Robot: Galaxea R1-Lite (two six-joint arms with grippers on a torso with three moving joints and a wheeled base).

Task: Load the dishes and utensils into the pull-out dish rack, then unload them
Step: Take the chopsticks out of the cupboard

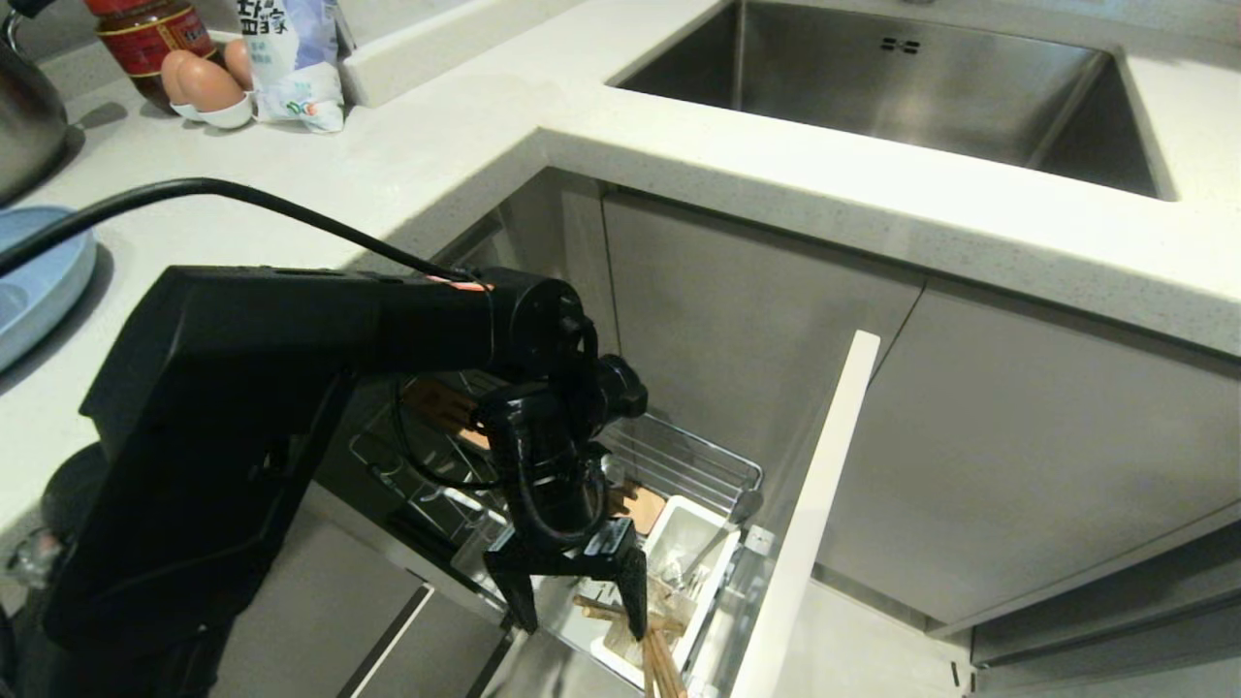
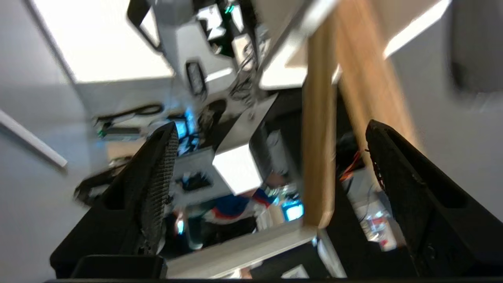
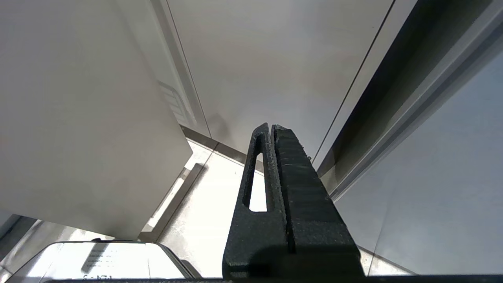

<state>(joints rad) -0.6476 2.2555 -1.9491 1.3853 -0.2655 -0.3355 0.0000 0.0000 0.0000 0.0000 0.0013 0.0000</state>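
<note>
The pull-out dish rack (image 1: 700,454), a chrome wire basket, stands drawn out below the counter. Its white utensil caddy (image 1: 679,543) holds light-wood chopsticks (image 1: 661,659) and a slim silver utensil (image 1: 708,555). My left gripper (image 1: 577,603) hangs open just above the caddy, its fingers either side of the chopsticks' upper ends. In the left wrist view the gripper (image 2: 271,125) stands wide open, and the blurred chopsticks (image 2: 320,137) run between its fingers, one close to a finger. A light-blue plate (image 1: 39,281) lies on the counter at far left. My right gripper (image 3: 271,126) is shut, empty, parked by the cabinet fronts.
The rack's pale cabinet front (image 1: 814,514) stands to the right of the caddy. A steel sink (image 1: 902,87) is set in the counter behind. Eggs (image 1: 199,85), a sauce jar (image 1: 145,34), a bag (image 1: 291,58) and a steel pot (image 1: 24,121) stand at back left.
</note>
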